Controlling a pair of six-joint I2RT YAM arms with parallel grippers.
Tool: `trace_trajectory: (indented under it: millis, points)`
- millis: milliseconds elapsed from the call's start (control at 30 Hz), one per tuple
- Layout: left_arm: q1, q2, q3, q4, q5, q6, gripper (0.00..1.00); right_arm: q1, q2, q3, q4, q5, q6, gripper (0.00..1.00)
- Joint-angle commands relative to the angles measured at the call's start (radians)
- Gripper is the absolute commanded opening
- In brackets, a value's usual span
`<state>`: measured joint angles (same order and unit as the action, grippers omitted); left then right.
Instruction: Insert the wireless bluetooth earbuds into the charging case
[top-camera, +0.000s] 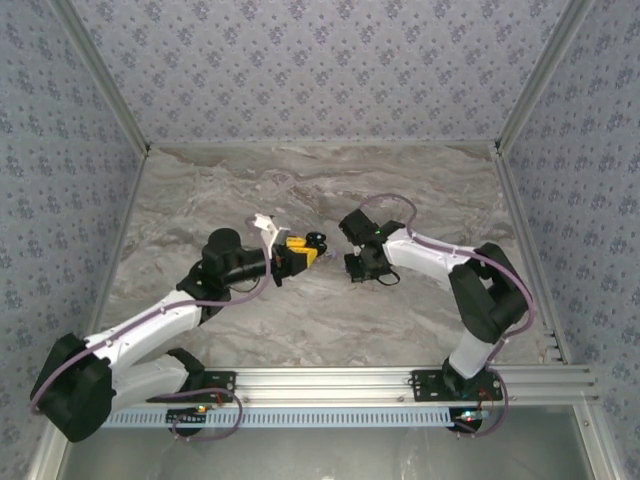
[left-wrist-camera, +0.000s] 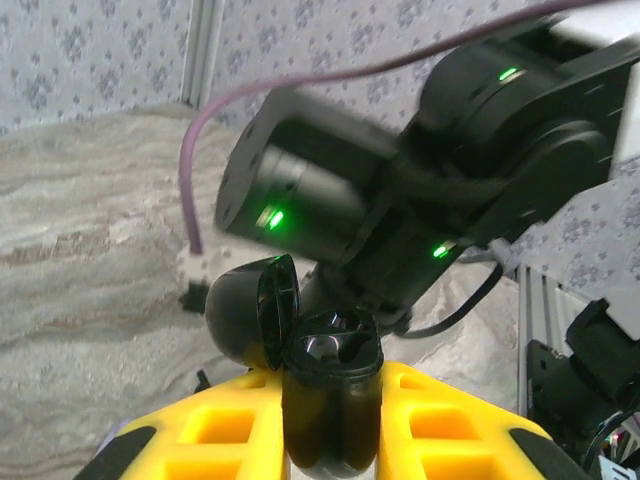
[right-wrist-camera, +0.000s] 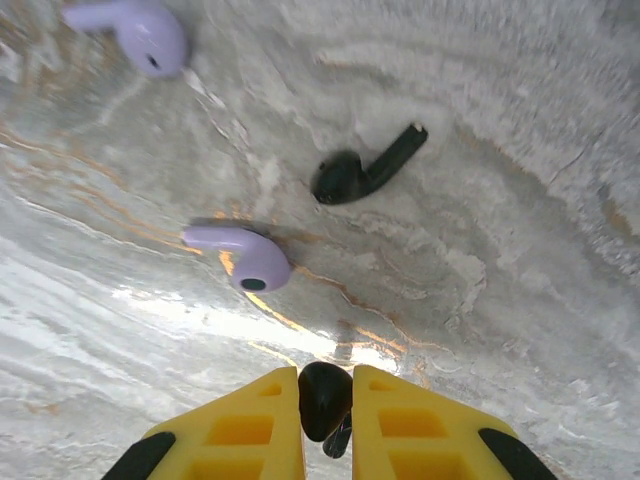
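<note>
Left fingers are closed on the charging case, gripping its black body from both sides. The lid is swung open and stands to the left of the case opening. In the top view, the left fingers hold the charging case near the middle of the desk, lifted off its surface.

Right fingers are nearly closed and pinch the held black earbud between their tips, just above the desk. Three more pieces lie on the desk beyond them:
- the loose black earbud, stem pointing up and to the right;
- the near lilac earbud, to its lower left and apart from it;
- the far lilac earbud, at the top left corner.

In the top view, the right fingers point down at the desk, just right of the charging case and not touching it.
</note>
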<state>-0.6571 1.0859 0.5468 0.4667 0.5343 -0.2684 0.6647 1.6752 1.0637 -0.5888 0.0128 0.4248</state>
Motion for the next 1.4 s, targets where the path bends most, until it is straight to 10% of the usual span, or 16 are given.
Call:
trace_trajectory:
  millis: [0,1367]
  points:
    - [-0.009,0.034,0.008,0.034,-0.06,-0.025,0.2,-0.01,-0.061,-0.027,0.043,0.021,-0.028,0.14]
    - [-0.087,0.309,-0.089,0.501,-0.186,-0.169,0.16,-0.022,-0.477,-0.018,0.219,-0.19,-0.072,0.16]
